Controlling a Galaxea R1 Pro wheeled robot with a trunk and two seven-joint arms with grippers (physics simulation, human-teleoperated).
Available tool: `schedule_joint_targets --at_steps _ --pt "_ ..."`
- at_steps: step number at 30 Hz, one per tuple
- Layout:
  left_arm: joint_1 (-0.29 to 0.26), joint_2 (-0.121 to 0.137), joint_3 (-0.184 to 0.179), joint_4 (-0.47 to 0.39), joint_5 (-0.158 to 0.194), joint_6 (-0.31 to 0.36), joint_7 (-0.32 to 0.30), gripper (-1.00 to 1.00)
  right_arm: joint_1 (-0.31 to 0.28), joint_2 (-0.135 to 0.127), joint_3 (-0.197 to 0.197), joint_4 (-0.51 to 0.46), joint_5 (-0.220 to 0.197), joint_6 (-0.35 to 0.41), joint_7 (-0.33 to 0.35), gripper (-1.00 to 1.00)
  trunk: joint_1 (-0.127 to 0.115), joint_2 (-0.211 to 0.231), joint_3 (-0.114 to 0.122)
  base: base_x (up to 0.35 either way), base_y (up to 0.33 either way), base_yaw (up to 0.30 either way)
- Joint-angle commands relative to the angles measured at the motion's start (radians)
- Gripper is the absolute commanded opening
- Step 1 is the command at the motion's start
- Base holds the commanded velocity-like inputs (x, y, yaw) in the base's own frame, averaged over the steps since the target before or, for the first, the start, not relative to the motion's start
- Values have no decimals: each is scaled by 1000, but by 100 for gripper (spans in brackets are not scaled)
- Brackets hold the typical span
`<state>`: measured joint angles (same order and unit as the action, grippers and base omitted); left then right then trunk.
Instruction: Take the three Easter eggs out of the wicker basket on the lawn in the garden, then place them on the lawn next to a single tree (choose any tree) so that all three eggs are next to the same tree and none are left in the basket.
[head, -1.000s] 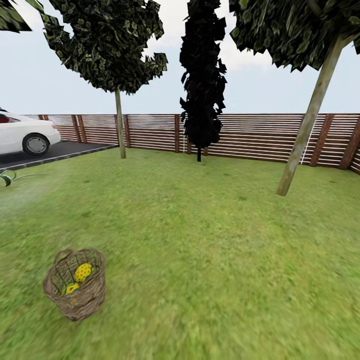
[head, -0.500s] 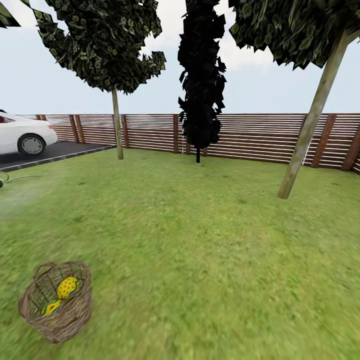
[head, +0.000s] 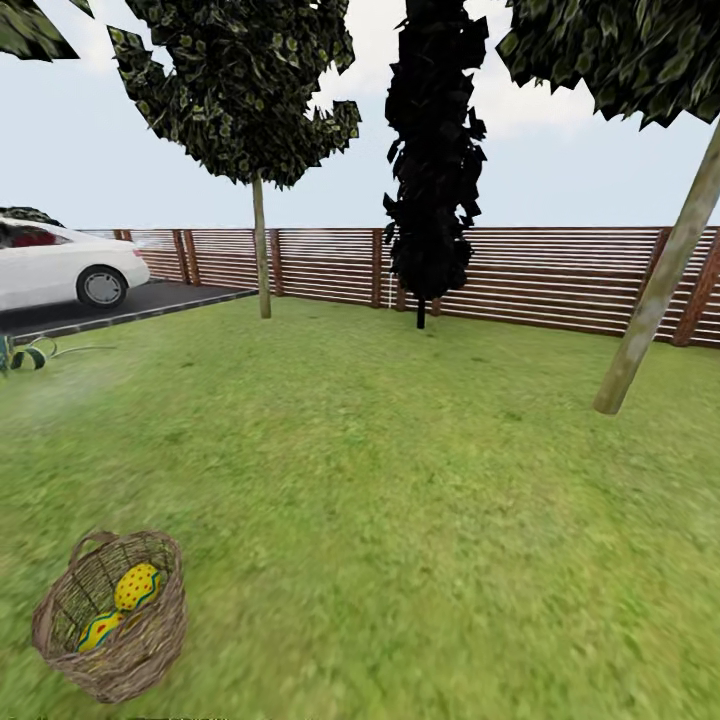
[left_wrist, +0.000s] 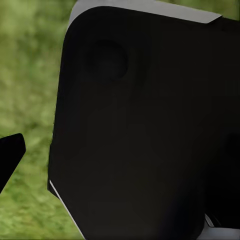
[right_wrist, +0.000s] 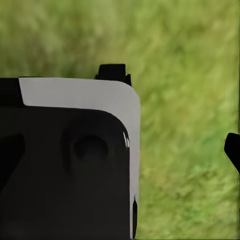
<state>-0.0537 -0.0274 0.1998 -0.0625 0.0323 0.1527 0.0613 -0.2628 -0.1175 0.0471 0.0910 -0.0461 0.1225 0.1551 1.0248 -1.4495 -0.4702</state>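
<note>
The lawn (head: 400, 500) fills most of the head view, a broad stretch of short grass running back to a brown slat fence (head: 540, 275), with a white car (head: 60, 270) parked on dark paving at the far left. Several trees stand along the far side: a leafy tree (head: 262, 250) with a slim straight trunk near the fence, a tall black cypress (head: 430, 150) beside it, and a second leafy tree with a leaning trunk (head: 655, 300) closer in on the right. The wicker basket (head: 150, 650) sits on the grass in the near left corner of the head view, well apart from every trunk. Two Easter eggs (head: 137, 586) can be made out inside it, one resting higher against the wall and another (head: 98, 631) lower down; whether a third lies beneath them cannot be told. No egg shows on the grass beside any tree, so by this evidence the task looks barely begun: the eggs have yet to be lifted out and carried to one chosen trunk. In the left wrist view a large dark body of the robot blocks nearly everything, with grass around it, and the right wrist view shows much the same over blurred grass; whether either claw is open or closed cannot be told.
</note>
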Motion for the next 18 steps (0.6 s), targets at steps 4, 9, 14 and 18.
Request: schedule_joint_targets --at_steps 4,9,14,18 --pt "0 3 10 -4 6 7 4 100 -1 -4 4 1 4 0 3 100 0 -1 -1 34 -18 94" --pt "0 -13 9 2 7 11 11 100 -1 1 -4 -2 -2 6 3 100 0 -1 -1 3 -2 10" --pt "-15 19 62 -446 106 283 19 100 -1 -28 -10 -255 -11 226 7 100 0 -1 -1 0 0 1" --pt "-119 46 66 -731 133 756 0 100 -5 -25 18 -988 21 844 -1 100 0 -1 -1 0 0 0"
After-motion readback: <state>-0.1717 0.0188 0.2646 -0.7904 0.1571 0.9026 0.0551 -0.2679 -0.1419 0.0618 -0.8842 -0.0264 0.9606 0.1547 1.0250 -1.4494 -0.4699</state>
